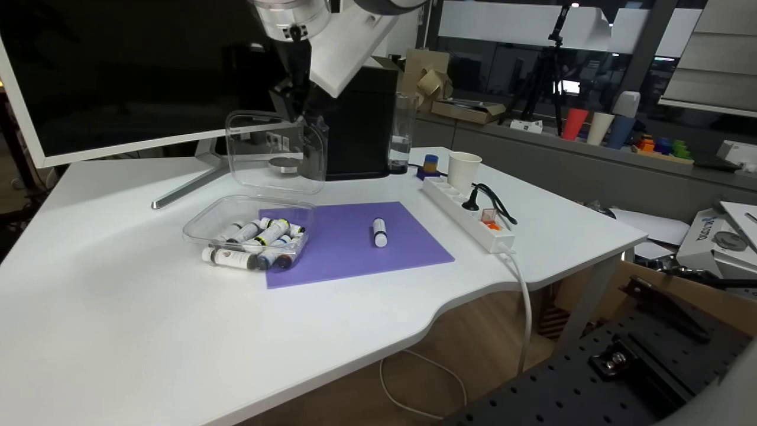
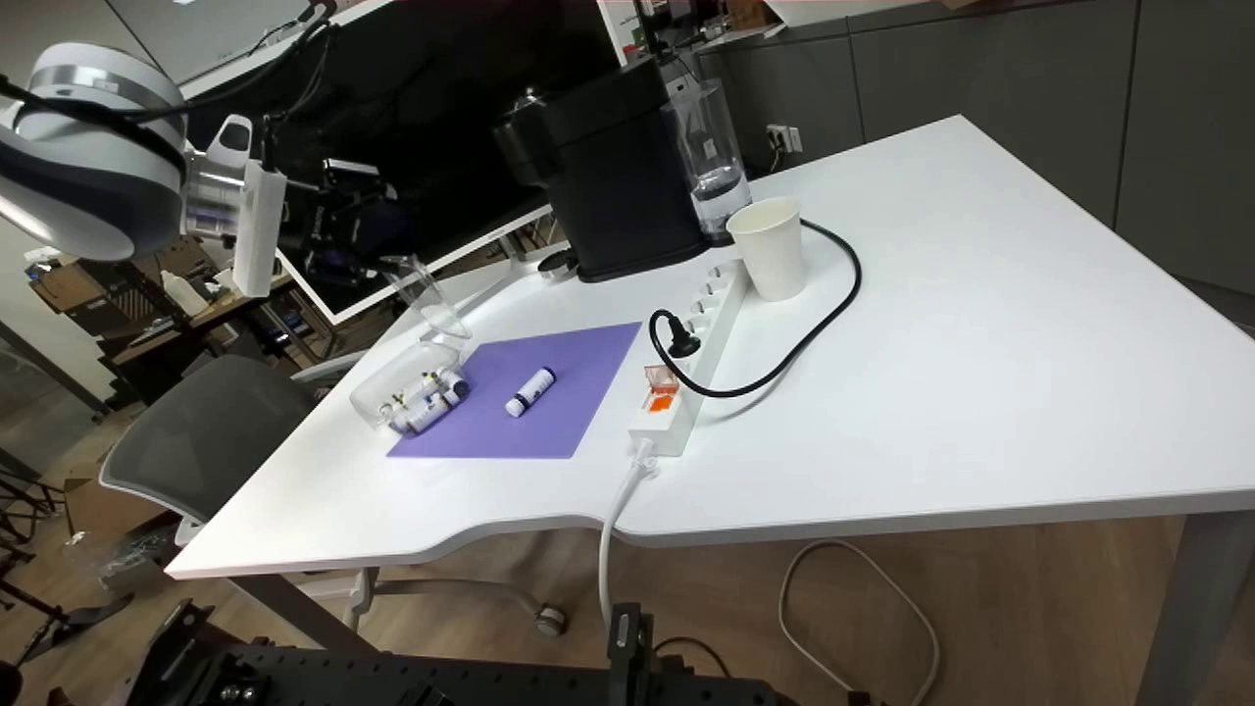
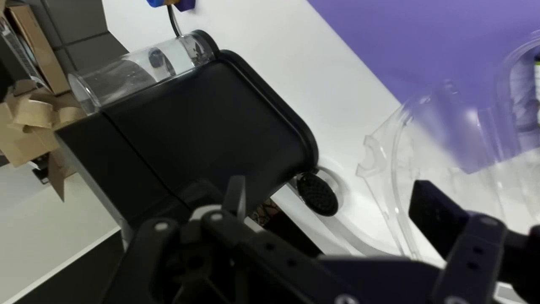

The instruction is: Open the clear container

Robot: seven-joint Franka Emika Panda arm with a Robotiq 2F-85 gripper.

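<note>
The clear container [image 1: 204,220] stands on the white table with several small white bottles in it. It also shows in an exterior view [image 2: 377,394]. Its clear lid [image 1: 253,155] is raised and stands nearly upright at the container's far side; it also shows in an exterior view [image 2: 424,292] and in the wrist view [image 3: 398,169]. My gripper [image 2: 377,227] is at the lid's upper edge. In the wrist view my gripper [image 3: 331,202] has its fingers wide apart, and the lid passes beside one finger. I cannot tell whether that finger touches the lid.
A black machine [image 1: 364,124] with a clear water tank [image 1: 402,133] stands close to my gripper, before a large monitor [image 1: 142,77]. A purple mat [image 1: 349,260] holds one bottle [image 1: 379,232]. A white power strip [image 1: 467,216] and paper cup [image 1: 463,170] stand beyond.
</note>
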